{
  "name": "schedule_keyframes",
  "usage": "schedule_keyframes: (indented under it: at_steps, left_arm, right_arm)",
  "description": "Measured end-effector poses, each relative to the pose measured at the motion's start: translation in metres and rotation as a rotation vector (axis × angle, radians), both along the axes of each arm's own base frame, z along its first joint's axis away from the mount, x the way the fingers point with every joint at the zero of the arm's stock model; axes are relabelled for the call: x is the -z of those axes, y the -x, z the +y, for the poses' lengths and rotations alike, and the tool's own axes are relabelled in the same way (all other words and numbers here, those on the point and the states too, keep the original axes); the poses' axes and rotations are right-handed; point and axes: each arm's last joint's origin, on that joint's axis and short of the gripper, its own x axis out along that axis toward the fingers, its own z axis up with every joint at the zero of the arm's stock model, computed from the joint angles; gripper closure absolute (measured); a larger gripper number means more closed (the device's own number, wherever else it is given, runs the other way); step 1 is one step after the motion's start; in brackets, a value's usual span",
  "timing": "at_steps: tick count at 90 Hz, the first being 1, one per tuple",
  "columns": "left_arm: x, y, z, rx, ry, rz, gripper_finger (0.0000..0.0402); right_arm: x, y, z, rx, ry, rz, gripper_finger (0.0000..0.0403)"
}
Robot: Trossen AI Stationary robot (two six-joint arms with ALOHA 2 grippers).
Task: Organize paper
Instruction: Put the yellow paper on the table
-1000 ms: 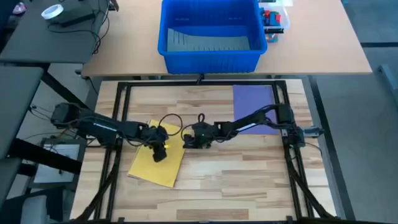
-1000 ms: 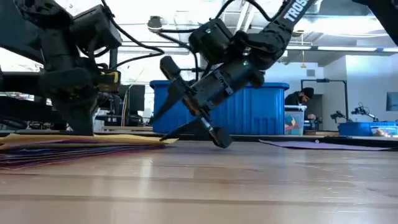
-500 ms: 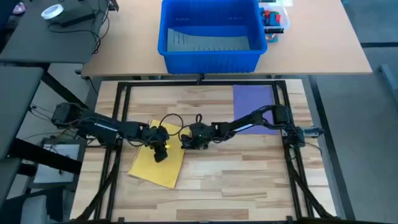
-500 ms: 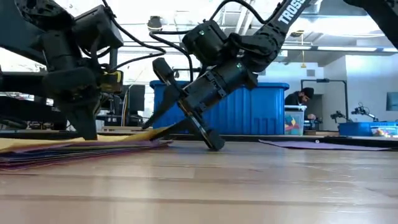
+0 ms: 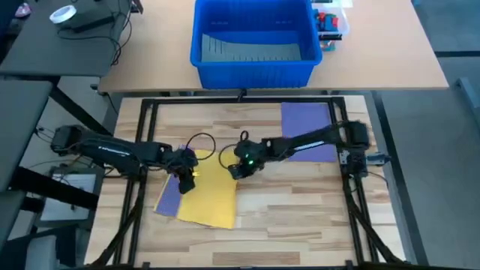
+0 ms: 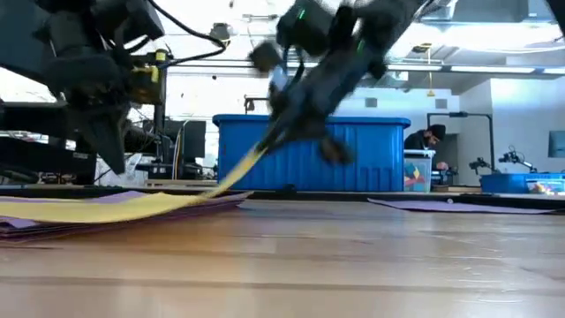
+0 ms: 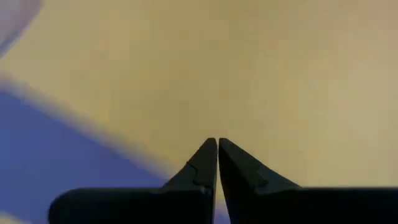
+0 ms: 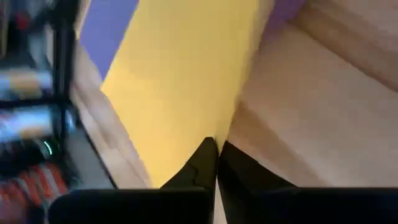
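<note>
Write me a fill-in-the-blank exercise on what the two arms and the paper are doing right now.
1. The right gripper pinches a corner of the ______ sheet and lifts it.
2. The left gripper holds its closed fingers just above the ______ edge of that sheet.
3. A single purple sheet lies flat under the ______ arm.
4. Beyond the table stands a big blue ______.

Missing words: yellow; left; right; bin

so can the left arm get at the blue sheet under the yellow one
Probably yes: the left gripper sits shut right at the stack, where the blue sheet peeks out beside the yellow sheet the right gripper is lifting.
</note>
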Motion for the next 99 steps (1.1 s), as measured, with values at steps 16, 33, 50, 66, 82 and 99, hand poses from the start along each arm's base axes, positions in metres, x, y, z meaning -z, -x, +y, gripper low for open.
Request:
schedule_keyframes:
  at_steps: [16,33,50,66,82,99]
  left_arm:
    - [0.002,0.006,0.002,-0.017,-0.063,0.055,0.0402]
    - [0.008,0.003,0.002,-0.022,-0.069,0.087,0.0402]
    - [0.009,0.0,0.002,-0.034,-0.062,0.076,0.0402]
    - [0.008,0.0,0.002,-0.036,-0.06,0.071,0.0402]
    - [0.008,0.0,0.002,-0.043,-0.056,0.073,0.0402]
    - [0.008,0.0,0.002,-0.043,-0.056,0.073,0.0402]
  right_arm:
    - [-0.025,0.06,0.02,-0.107,0.04,0.286,0.0403]
    - [-0.005,0.113,0.058,-0.003,0.009,0.502,0.0403]
    - [0.027,0.166,0.082,0.191,0.002,0.711,0.0403]
    - [0.041,0.204,0.085,0.339,0.038,0.82,0.0403]
    - [0.041,0.227,0.083,0.382,0.109,0.931,0.0403]
    - [0.043,0.234,0.082,0.27,0.171,0.937,0.0403]
